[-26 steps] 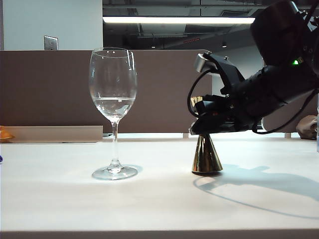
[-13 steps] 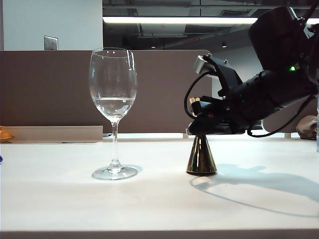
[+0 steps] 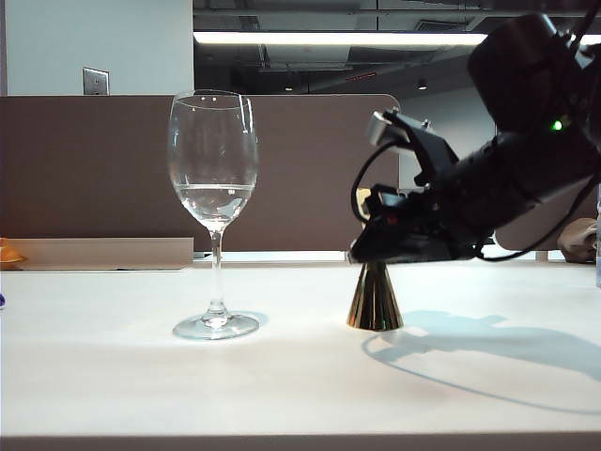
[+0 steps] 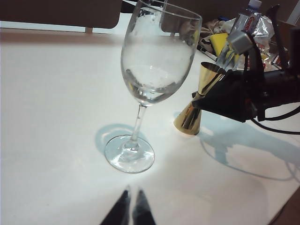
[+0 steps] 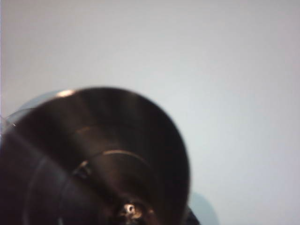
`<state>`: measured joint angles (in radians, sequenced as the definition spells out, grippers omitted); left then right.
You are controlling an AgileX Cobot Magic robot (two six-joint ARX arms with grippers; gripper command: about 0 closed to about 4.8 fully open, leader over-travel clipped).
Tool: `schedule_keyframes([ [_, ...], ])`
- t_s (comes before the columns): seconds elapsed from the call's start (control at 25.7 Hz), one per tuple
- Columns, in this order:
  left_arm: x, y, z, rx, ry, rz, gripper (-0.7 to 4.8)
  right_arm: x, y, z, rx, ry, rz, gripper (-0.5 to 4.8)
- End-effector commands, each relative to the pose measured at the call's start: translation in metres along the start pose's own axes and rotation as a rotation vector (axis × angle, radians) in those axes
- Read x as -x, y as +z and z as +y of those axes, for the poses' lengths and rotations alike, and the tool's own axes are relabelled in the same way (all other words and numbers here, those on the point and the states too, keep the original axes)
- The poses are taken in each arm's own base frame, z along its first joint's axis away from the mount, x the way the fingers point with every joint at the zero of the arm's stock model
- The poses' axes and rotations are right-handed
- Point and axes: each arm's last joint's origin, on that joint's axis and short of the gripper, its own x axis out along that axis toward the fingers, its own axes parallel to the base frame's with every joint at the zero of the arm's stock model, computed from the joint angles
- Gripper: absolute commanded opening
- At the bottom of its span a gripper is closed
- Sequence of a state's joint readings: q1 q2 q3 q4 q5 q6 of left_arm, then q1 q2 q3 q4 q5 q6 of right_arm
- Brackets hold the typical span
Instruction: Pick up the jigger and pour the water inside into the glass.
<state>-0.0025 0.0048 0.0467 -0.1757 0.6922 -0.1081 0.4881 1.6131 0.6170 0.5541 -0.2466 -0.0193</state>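
Since the earlier frames the shiny gold hourglass-shaped metal jigger (image 3: 375, 301) has shifted leftward in the exterior view, nearer the tall clear stemmed wine glass (image 3: 213, 160), but they remain well apart. The jigger stands upright on its wide lower cone, base flat on the white surface (image 3: 282, 385). The right pincer (image 3: 376, 249) is at the jigger's narrow waist, its black body hiding the upper cup from the exterior camera. It now slopes down a little more toward the glass than before. Whether its jaws are clamped on the waist or have come apart I cannot tell. In the left wrist view the gold upper cup shows above the right pincer (image 4: 201, 98), with the jigger (image 4: 190, 119) to the right of the glass (image 4: 157, 56) and farther back. The right wrist view is filled by a blurred dark round shape against the pale surface (image 5: 234, 70). The left pincer (image 4: 131, 208) hovers low over the surface, well short of the glass foot, tips together with only a sliver between, gripping nothing. The glass has not moved; the clear water (image 3: 214, 199) in its bowl sits at the same level. The surface carries a long arm shadow right of the jigger. Room: brown partition (image 3: 94, 169) behind, grey wall plate (image 3: 95, 81), lit ceiling strip (image 3: 338, 38), plastic bottle (image 4: 248, 16) amid clutter at the far edge
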Motion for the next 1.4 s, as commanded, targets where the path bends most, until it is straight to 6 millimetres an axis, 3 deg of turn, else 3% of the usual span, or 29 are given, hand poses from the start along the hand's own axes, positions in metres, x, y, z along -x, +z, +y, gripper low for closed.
schedule_keyframes([
  [0.04,0.000,0.001,0.000,-0.011,-0.003,-0.009,0.23,0.008,0.001,0.003,0.002,0.000,-0.006,2.75],
  [0.35,0.000,0.001,0.000,-0.011,-0.003,-0.009,0.22,0.071,-0.012,0.016,0.002,-0.094,-0.007,2.73],
  [0.43,0.000,0.001,0.000,-0.011,-0.003,-0.009,0.23,0.087,-0.012,0.019,-0.001,-0.097,0.005,2.05],
  [0.47,0.000,0.001,0.000,-0.011,-0.003,-0.009,0.23,0.095,-0.010,0.021,0.000,-0.097,0.001,1.12],
  [0.54,0.000,0.001,0.000,-0.011,-0.003,-0.009,0.22,0.107,-0.008,0.024,0.008,-0.119,-0.036,-0.05],
  [0.89,0.000,0.001,0.000,-0.011,-0.003,-0.009,0.23,0.141,-0.019,0.022,0.008,-0.290,-0.169,-0.06],
  [1.24,0.000,0.001,0.000,-0.011,-0.003,-0.009,0.23,0.180,-0.046,-0.004,-0.152,-0.547,-0.263,-0.06],
  [1.4,0.000,0.001,0.000,-0.011,-0.003,-0.009,0.23,0.183,-0.067,-0.006,-0.223,-0.583,-0.264,-0.06],
])
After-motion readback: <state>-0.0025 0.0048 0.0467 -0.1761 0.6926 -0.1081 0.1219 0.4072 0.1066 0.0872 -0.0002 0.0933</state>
